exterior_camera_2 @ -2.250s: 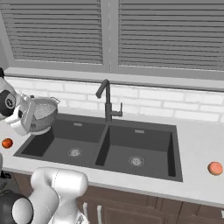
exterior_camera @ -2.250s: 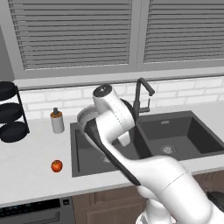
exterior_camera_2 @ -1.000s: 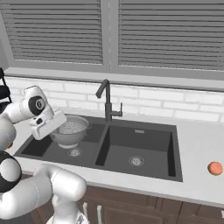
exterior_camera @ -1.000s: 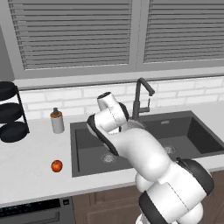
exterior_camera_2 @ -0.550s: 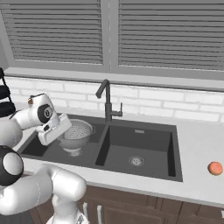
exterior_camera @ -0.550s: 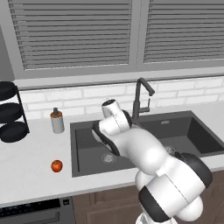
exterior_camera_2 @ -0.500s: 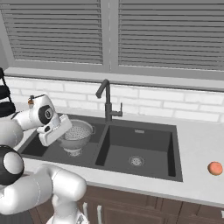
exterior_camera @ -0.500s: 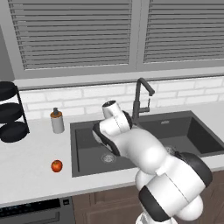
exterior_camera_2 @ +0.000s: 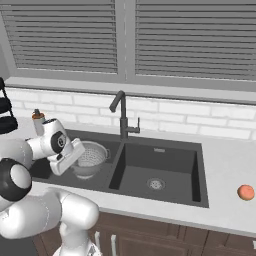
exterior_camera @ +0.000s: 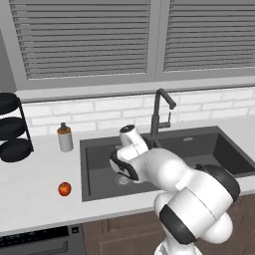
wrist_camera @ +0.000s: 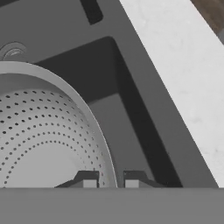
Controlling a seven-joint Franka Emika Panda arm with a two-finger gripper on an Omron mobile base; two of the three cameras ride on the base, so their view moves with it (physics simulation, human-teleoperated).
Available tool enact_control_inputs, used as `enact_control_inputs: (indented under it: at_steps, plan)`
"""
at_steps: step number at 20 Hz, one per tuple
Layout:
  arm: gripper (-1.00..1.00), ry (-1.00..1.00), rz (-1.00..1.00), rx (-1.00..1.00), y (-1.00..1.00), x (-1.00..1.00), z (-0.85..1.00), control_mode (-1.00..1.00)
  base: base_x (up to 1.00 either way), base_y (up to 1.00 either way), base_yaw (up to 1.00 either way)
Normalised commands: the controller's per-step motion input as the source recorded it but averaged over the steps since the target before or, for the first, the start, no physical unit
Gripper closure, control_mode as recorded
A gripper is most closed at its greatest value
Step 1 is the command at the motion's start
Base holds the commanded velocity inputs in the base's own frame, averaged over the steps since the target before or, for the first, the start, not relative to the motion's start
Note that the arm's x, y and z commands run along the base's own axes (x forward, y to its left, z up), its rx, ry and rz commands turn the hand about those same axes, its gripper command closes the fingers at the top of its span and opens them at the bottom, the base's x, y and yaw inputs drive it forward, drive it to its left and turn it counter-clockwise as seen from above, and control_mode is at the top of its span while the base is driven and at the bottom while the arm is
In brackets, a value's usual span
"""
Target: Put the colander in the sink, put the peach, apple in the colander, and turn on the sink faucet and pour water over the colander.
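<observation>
Colander [exterior_camera_2: 90, 157] down in sink [exterior_camera_2: 165, 172] left basin, hand [wrist_camera: 111, 180] clamped on its rim; apple [exterior_camera: 64, 189] left of sink on table [exterior_camera: 35, 194].

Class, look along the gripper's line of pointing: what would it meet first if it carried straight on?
The gripper, shut on the colander rim, points down into the sink; beyond the rim it would probably meet the basin floor first.
</observation>
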Motion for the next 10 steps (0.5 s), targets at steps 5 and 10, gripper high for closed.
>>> enact_control_inputs:
  at_steps: [5,10]
  plan:
    - [1.0,0.0,-0.05,-0.03,0.06,0.06,-0.4,-1.0,0.0,0.0,0.0]
    - [1.0,0.0,-0.08,-0.03,0.0,0.2,-0.43,-1.0,0.0,0.0,0.0]
